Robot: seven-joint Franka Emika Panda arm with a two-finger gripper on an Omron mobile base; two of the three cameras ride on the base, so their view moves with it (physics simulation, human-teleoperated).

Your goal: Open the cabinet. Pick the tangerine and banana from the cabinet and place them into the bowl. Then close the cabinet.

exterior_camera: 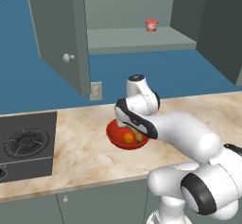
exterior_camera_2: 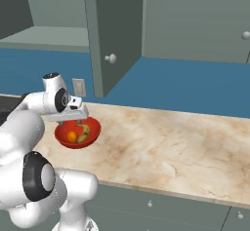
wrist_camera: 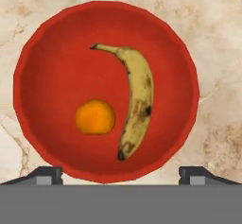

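Observation:
The red bowl (wrist_camera: 42,76) sits on the marble counter with the tangerine (wrist_camera: 95,116) and the banana (wrist_camera: 139,100) lying side by side inside it. My gripper (wrist_camera: 120,173) hangs straight above the bowl, open, its fingertips wide apart and nothing between them. From the base, the hand hovers just over the bowl (exterior_camera: 118,140) (exterior_camera_2: 63,136), where the tangerine (exterior_camera_2: 72,136) and banana (exterior_camera_2: 84,133) show. The cabinet (exterior_camera: 137,38) stands open above, its left door (exterior_camera: 59,34) swung out towards me.
A small red-and-white cup (exterior_camera: 151,25) stands on the cabinet shelf. A black stovetop (exterior_camera: 26,145) lies left of the bowl. A wall outlet (exterior_camera: 96,90) is behind it. Bare marble counter (exterior_camera_2: 171,142) stretches to the right. The open door (exterior_camera_2: 112,35) overhangs the counter.

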